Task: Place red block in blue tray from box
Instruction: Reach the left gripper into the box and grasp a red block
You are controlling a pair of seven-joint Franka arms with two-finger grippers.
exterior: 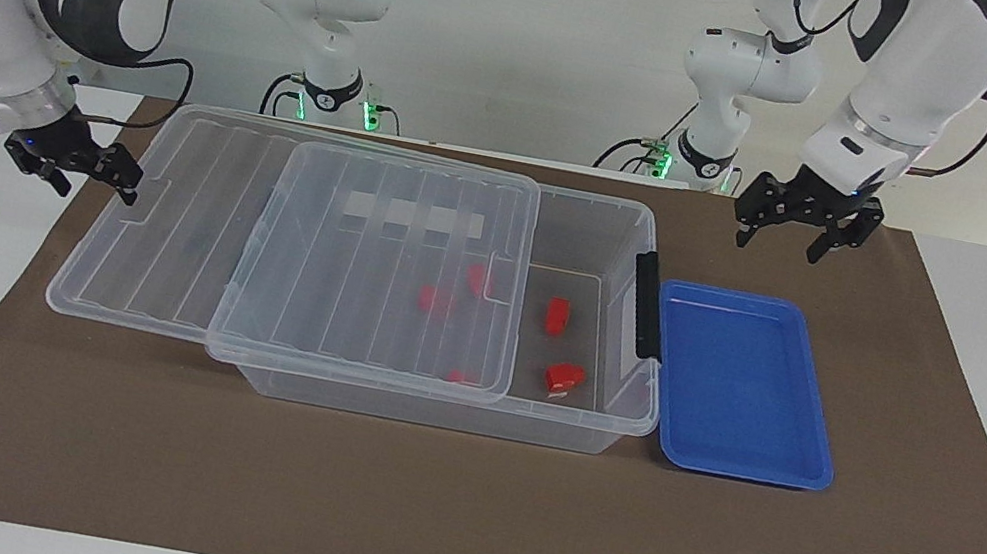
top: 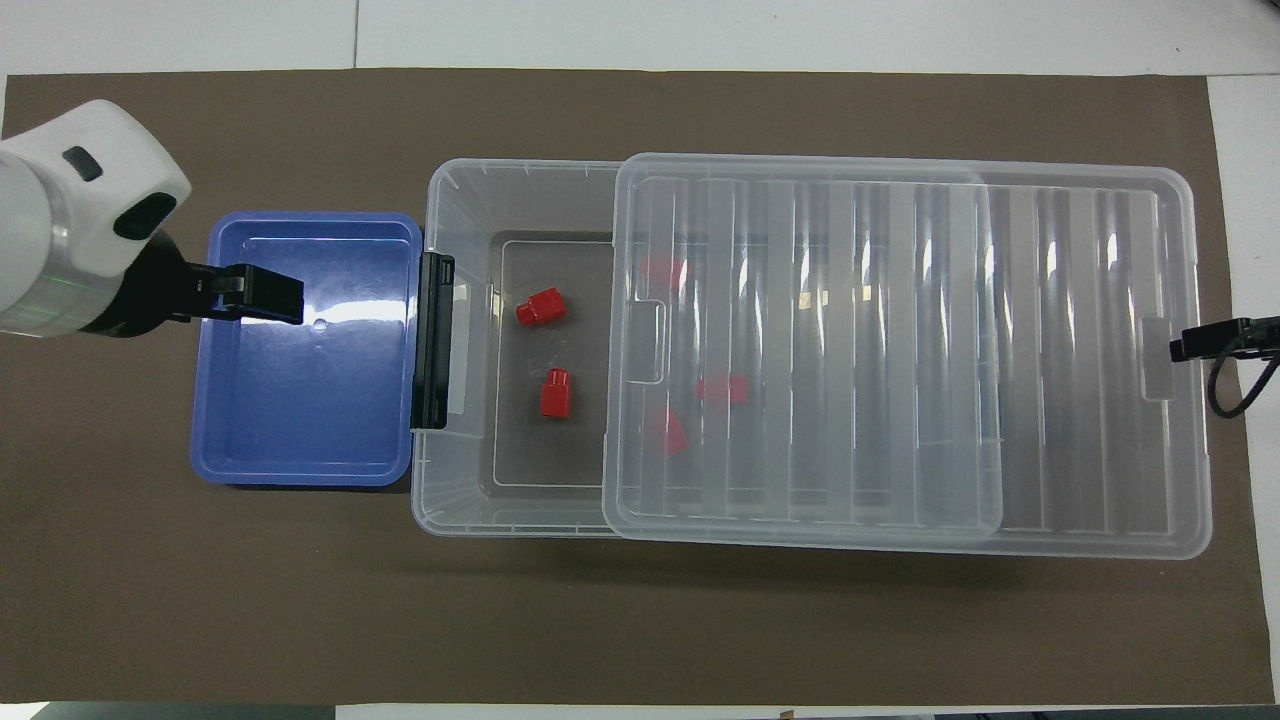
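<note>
The clear box [exterior: 607, 236] stands mid-table, its ribbed lid [exterior: 188, 223] slid toward the right arm's end, so the end by the blue tray is uncovered. In that uncovered part lies the small red block [exterior: 557, 316], also in the overhead view [top: 555, 392]. A wider red piece with a white patch [exterior: 564, 378] lies farther from the robots. The empty blue tray [exterior: 743, 387] sits against the box's black latch. My left gripper [exterior: 787, 235] is open and empty over the tray's end away from the box. My right gripper [exterior: 94, 181] is open beside the lid's overhanging end.
Up to three more red pieces [top: 722, 388] show dimly under the lid. A brown mat [exterior: 452, 513] covers the table, with bare mat on the side of the box away from the robots. The black latch clip [exterior: 646, 304] stands between box and tray.
</note>
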